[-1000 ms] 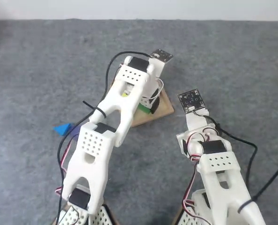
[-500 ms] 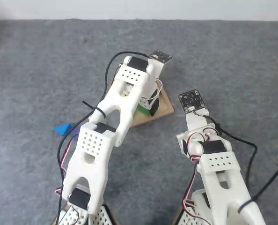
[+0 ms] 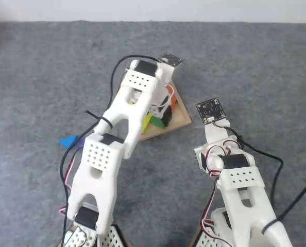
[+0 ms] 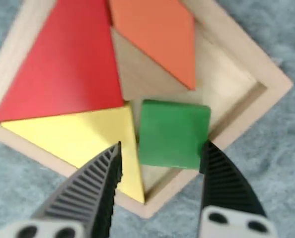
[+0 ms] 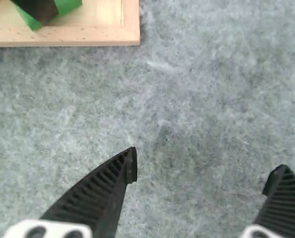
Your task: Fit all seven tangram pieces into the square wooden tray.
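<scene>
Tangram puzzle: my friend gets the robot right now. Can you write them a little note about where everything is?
Left gripper: open, above the green square, one finger on each side of it.
Right gripper: open, holding nothing, over the grey carpet near a corner of the tray.
Done: five pieces lie in the tray: the red triangle, the yellow triangle, the orange parallelogram, a small wood-coloured triangle and the green square by a corner.
Left: two pieces. The blue triangle lies on the carpet beside the left arm. The small wood-coloured triangle lies between the orange and green pieces.
</scene>
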Controlling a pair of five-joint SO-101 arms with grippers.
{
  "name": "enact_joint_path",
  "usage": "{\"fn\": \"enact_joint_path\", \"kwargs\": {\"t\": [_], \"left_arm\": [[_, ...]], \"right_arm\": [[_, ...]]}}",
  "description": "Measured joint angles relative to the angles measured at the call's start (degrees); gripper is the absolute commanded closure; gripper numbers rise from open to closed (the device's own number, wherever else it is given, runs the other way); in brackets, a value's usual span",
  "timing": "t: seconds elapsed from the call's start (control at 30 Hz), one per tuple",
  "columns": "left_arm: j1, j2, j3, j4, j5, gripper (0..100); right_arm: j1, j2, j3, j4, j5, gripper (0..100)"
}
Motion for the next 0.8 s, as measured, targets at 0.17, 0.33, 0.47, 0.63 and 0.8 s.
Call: {"fn": "enact_joint_path", "kwargs": {"t": [0.17,0.33,0.47,0.63,0.8], "left_arm": [[-1.67,0.26,0.00,-1.93,0.00,76],[-1.67,1.14,0.00,-3.43,-0.18,76],[-1.67,1.05,-0.26,-3.60,-0.79,76],[-2.02,-4.40,-2.99,0.18,-2.02,76],[-6.42,-14.59,-0.44,3.43,-2.46,76]], "right_arm": [[0.00,0.00,0.00,0.00,0.00,59.7],[0.00,0.00,0.00,0.00,0.00,59.7],[0.00,0.00,0.00,0.00,0.00,59.7],[0.00,0.00,0.00,0.00,0.00,59.7],[0.00,0.00,0.00,0.00,0.00,59.7]]}}
